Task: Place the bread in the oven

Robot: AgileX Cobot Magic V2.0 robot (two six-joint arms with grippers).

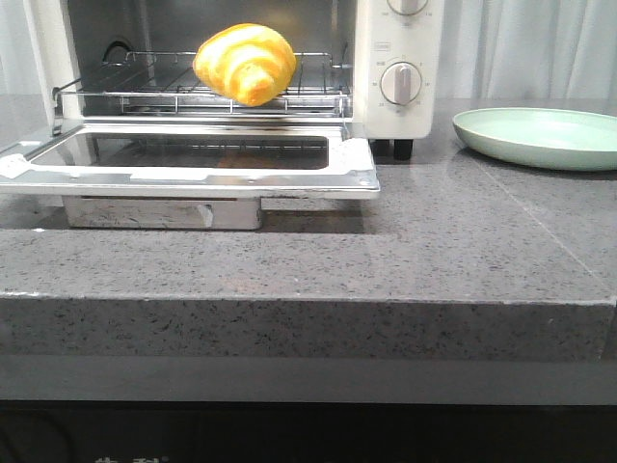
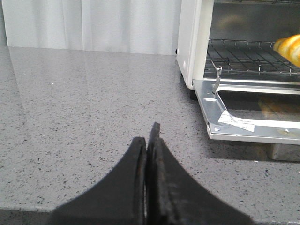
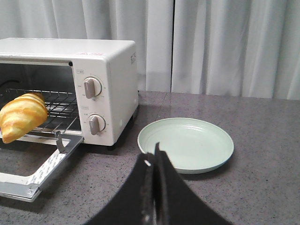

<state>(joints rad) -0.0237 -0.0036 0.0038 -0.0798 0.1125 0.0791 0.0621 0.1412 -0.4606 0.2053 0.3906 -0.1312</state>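
The bread (image 1: 245, 63), a glossy golden croissant-shaped roll with orange-brown stripes, lies on the wire rack inside the white oven (image 1: 405, 58), near the rack's front edge. The oven door (image 1: 193, 164) is folded down flat and open. The bread also shows in the right wrist view (image 3: 22, 116) and partly in the left wrist view (image 2: 289, 48). My left gripper (image 2: 147, 136) is shut and empty, over the counter left of the oven. My right gripper (image 3: 152, 157) is shut and empty, near the plate. Neither gripper shows in the front view.
A pale green round plate (image 1: 540, 137) sits empty on the grey speckled counter (image 1: 434, 251) right of the oven; it also shows in the right wrist view (image 3: 187, 145). The open door overhangs the counter toward its front edge. White curtains hang behind.
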